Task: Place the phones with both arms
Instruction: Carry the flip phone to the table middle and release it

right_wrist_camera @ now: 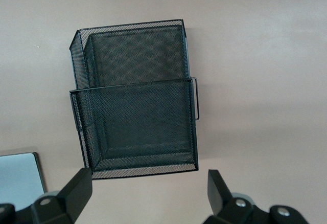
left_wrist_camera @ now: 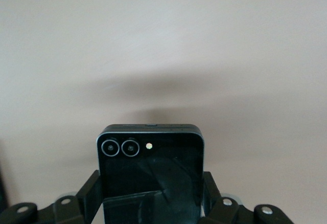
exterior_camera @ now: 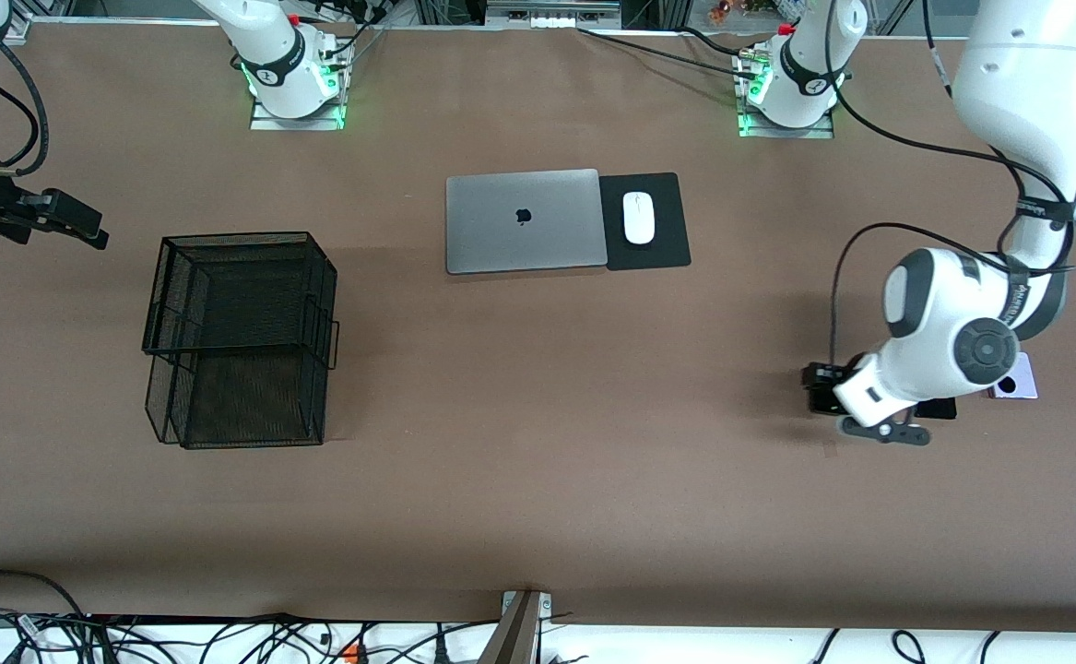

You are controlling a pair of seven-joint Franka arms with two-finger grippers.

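Brown table (exterior_camera: 538, 443), and the only mark to read is the apple logo on the closed silver laptop (exterior_camera: 524, 219), with a white mouse (exterior_camera: 638, 218) on its black pad (exterior_camera: 648, 221) beside it. At the left arm's end, the left gripper (left_wrist_camera: 152, 203) is clamped on the oblong black phone (left_wrist_camera: 150, 173). The lavender phone (exterior_camera: 1017, 380) peeks out by that arm. The right gripper (right_wrist_camera: 148, 188) hangs beside the black mesh tray (right_wrist_camera: 135, 98), fingers apart.
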